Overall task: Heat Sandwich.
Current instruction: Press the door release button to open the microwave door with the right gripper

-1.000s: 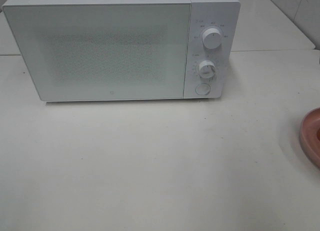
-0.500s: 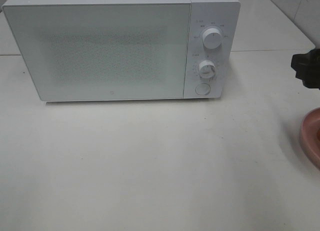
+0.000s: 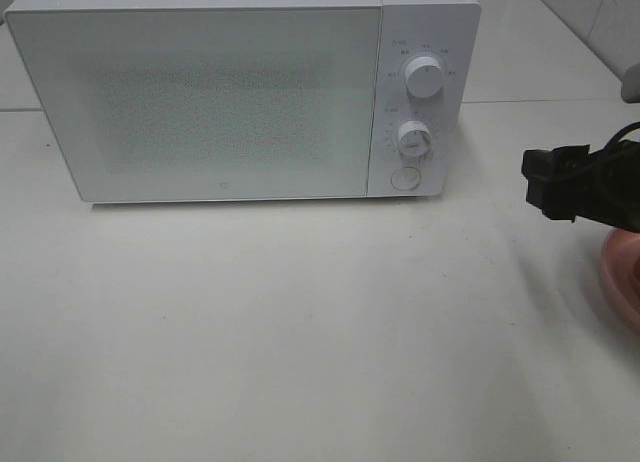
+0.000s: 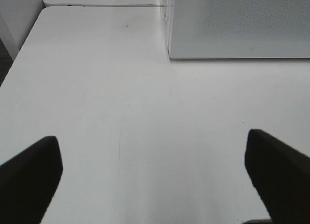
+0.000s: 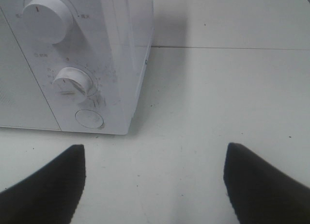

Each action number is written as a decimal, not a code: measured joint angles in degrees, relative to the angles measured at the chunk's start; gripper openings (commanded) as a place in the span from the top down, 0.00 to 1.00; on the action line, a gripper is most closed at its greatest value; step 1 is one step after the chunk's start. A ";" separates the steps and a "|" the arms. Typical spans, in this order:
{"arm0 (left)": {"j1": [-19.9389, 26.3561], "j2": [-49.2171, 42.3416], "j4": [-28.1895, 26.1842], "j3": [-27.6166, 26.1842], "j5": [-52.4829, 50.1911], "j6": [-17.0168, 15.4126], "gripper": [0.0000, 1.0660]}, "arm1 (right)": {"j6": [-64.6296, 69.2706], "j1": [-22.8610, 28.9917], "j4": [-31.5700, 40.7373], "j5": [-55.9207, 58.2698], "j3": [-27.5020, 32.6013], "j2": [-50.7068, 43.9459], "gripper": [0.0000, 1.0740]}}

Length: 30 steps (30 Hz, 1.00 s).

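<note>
The sandwich is out of view in every frame. A white microwave (image 3: 220, 92) stands at the back of the table with its door shut. Its control panel carries two knobs (image 3: 424, 77) and a round button (image 3: 404, 178). My right gripper (image 3: 545, 185) hovers to the right of that panel, open and empty, pointing toward it. The right wrist view shows the lower knob (image 5: 72, 82) and the button (image 5: 89, 119) ahead of the right gripper (image 5: 155, 153). My left gripper (image 4: 152, 136) is open over bare table near the microwave's front left corner (image 4: 169, 54), holding nothing.
A round pink plate (image 3: 622, 272) shows partly at the right edge of the table, just below my right arm. A white table (image 3: 300, 322) stretches in front of the microwave. A seam between table tops runs behind the microwave.
My right gripper has come in from the right edge and moved left toward the microwave's control panel. The microwave and plate have not moved.
</note>
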 measured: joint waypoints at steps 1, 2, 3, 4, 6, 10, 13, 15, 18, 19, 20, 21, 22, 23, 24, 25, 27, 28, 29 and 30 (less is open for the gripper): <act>0.00 0.00 0.00 0.00 0.00 0.00 0.09 | -0.80 0.92 1.15 -0.57 0.00 0.34 0.29; 0.00 0.00 0.00 0.00 0.00 0.00 0.09 | -2.12 2.52 3.32 -1.95 0.00 1.09 0.29; 0.00 0.00 0.00 0.00 0.00 0.00 0.09 | -2.86 3.32 4.35 -2.52 0.00 1.26 0.29; 0.00 0.00 0.00 0.00 0.00 0.00 0.09 | -2.86 3.32 4.35 -2.52 0.00 1.26 0.29; 0.00 0.00 0.00 0.00 0.00 0.00 0.09 | -4.07 5.21 7.16 -3.38 0.00 1.49 0.29; 0.00 0.00 0.00 0.00 0.00 0.00 0.09 | -6.47 8.48 13.24 -5.39 0.00 1.49 0.29; 0.00 0.00 0.00 0.00 0.00 0.00 0.09 | -8.19 10.37 17.53 -5.96 0.00 1.49 0.29; 0.00 0.00 0.00 0.00 0.00 0.00 0.09 | -9.63 12.09 20.63 -6.13 0.00 1.49 0.29; 0.00 0.00 0.00 0.00 0.00 0.00 0.09 | -10.71 12.89 21.43 -6.19 0.00 1.49 0.29; 0.00 0.00 0.00 0.00 0.00 0.00 0.09 | -10.94 13.35 21.54 -6.19 0.00 1.49 0.29; 0.00 0.00 0.00 0.00 0.00 0.00 0.09 | -11.29 13.98 21.54 -6.19 0.00 1.49 0.29; 0.00 0.00 0.00 0.00 0.00 0.00 0.09 | -11.34 14.32 21.54 -6.19 0.00 1.49 0.29; 0.00 0.00 0.00 0.00 0.00 0.00 0.09 | -11.34 14.32 21.54 -6.19 0.00 1.49 0.29; 0.00 0.00 0.00 0.00 0.00 0.00 0.09 | -11.40 14.55 21.54 -6.25 0.00 1.49 0.29; 0.00 0.00 0.00 0.00 0.00 0.00 0.09 | -11.40 14.90 21.60 -6.42 0.17 1.49 0.29; 0.00 0.00 0.00 0.00 0.00 0.00 0.09 | -11.40 14.90 21.54 -6.70 0.40 1.55 0.29; 0.00 0.00 0.00 0.00 0.00 0.00 0.09 | -11.40 14.90 21.54 -6.93 0.80 1.66 0.29; 0.00 0.00 0.00 0.00 0.00 0.00 0.09 | -11.40 14.90 21.54 -7.16 1.32 1.78 0.29; 0.00 0.00 0.00 0.00 0.00 0.00 0.09 | -11.40 14.90 21.72 -7.56 2.29 1.83 0.29; 0.00 0.00 0.00 0.00 0.00 0.00 0.09 | -11.40 14.90 21.72 -7.73 2.81 1.83 0.29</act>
